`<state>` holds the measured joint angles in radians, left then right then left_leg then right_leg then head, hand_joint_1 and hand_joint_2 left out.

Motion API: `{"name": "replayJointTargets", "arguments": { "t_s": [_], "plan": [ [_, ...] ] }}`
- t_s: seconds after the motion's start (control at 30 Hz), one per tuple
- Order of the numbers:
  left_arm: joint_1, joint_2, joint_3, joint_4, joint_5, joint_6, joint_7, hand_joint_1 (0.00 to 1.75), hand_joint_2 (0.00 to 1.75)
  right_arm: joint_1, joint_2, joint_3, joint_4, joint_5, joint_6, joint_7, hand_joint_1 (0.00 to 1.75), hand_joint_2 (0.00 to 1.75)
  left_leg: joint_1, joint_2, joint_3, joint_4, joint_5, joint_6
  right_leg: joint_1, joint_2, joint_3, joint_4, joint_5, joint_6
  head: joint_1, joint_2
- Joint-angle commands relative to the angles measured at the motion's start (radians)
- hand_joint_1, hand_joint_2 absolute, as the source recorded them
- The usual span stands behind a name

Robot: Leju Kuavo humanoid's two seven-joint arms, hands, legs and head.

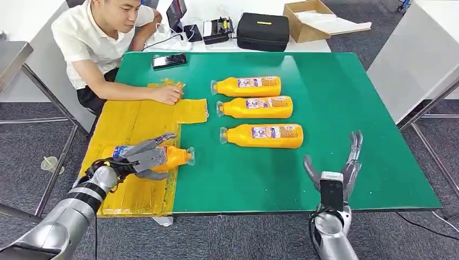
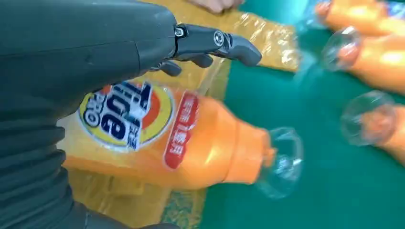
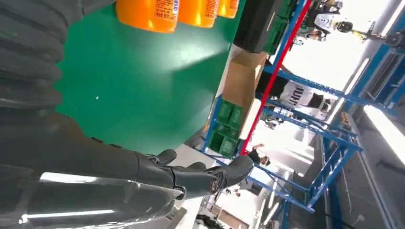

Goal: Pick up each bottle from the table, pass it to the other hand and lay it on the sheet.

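Observation:
An orange detergent bottle [image 1: 176,157] [image 2: 200,138] with a clear cap lies on its side at the yellow sheet [image 1: 135,119] [image 2: 267,38], its cap out over the green table [image 1: 346,92]. My left hand [image 1: 143,158] [image 2: 95,47] holds it, fingers across the top and thumb on the near side. Three more orange bottles [image 1: 249,86] [image 1: 257,107] [image 1: 265,135] lie in a row mid-table, caps pointing left. My right hand [image 1: 335,168] [image 3: 143,171] hovers by the table's front right edge, fingers spread and holding nothing.
A person sits at the back left with a hand [image 1: 168,95] resting on the sheet's far edge. A phone [image 1: 169,60] lies on the table's far side. Behind the table are a black case [image 1: 263,31] and a cardboard box [image 1: 308,19].

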<state>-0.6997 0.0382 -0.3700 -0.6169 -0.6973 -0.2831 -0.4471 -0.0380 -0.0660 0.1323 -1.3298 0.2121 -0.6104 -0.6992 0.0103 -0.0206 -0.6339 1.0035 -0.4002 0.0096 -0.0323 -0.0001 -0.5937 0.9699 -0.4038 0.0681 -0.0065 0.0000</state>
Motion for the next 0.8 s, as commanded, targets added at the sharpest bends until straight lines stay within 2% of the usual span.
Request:
{"name": "replayJointTargets", "arguments": {
  "t_s": [0.03, 0.1, 0.2, 0.3, 0.43, 0.8],
  "plan": [
    [-0.005, 0.053, -0.070, -0.136, 0.042, -0.028, 0.008, 0.00, 1.75, -0.040, -0.018, 0.048, 0.049, 0.000, -0.072, 0.001, 0.00, 1.75, 0.001, 0.003, 0.002, 0.000, -0.001, 0.000, 0.001, 0.002, 0.001, 0.000, 0.000, -0.003, 0.000, 0.000],
    [0.001, 0.059, -0.088, -0.158, 0.055, -0.021, 0.011, 0.00, 1.75, -0.045, -0.024, 0.059, 0.063, 0.019, -0.084, 0.001, 0.00, 1.75, 0.001, 0.003, 0.002, 0.001, -0.002, 0.000, 0.001, 0.002, 0.002, 0.000, -0.001, -0.003, 0.000, 0.000],
    [0.020, 0.068, -0.157, -0.228, 0.172, 0.020, 0.022, 0.00, 1.75, -0.122, -0.010, 0.020, 0.279, 0.375, -0.088, 0.001, 0.00, 1.75, 0.001, 0.004, 0.003, 0.000, -0.002, 0.000, 0.002, 0.002, 0.003, -0.001, 0.000, -0.003, 0.000, 0.000],
    [0.038, 0.053, -0.204, -0.265, 0.209, 0.076, 0.030, 0.00, 1.75, -0.261, -0.036, 0.070, 0.517, 0.518, -0.051, 0.026, 0.00, 1.75, 0.002, 0.007, 0.007, 0.000, -0.003, 0.000, 0.003, 0.004, 0.007, -0.003, 0.000, -0.005, 0.000, 0.000],
    [0.040, 0.053, -0.209, -0.269, 0.212, 0.081, 0.033, 0.00, 1.75, -0.275, -0.038, 0.064, 0.528, 0.520, -0.043, 0.025, 0.00, 1.75, 0.000, 0.002, 0.001, 0.000, 0.000, 0.000, 0.001, 0.001, 0.002, -0.001, 0.000, -0.002, 0.000, 0.000],
    [0.039, 0.057, -0.208, -0.268, 0.213, 0.081, 0.033, 0.00, 1.75, -0.271, -0.036, 0.065, 0.528, 0.521, -0.047, 0.024, 0.00, 1.75, 0.001, 0.003, 0.004, 0.001, -0.003, 0.000, 0.002, 0.001, 0.004, 0.000, -0.001, -0.004, 0.000, 0.000]
  ]
}}
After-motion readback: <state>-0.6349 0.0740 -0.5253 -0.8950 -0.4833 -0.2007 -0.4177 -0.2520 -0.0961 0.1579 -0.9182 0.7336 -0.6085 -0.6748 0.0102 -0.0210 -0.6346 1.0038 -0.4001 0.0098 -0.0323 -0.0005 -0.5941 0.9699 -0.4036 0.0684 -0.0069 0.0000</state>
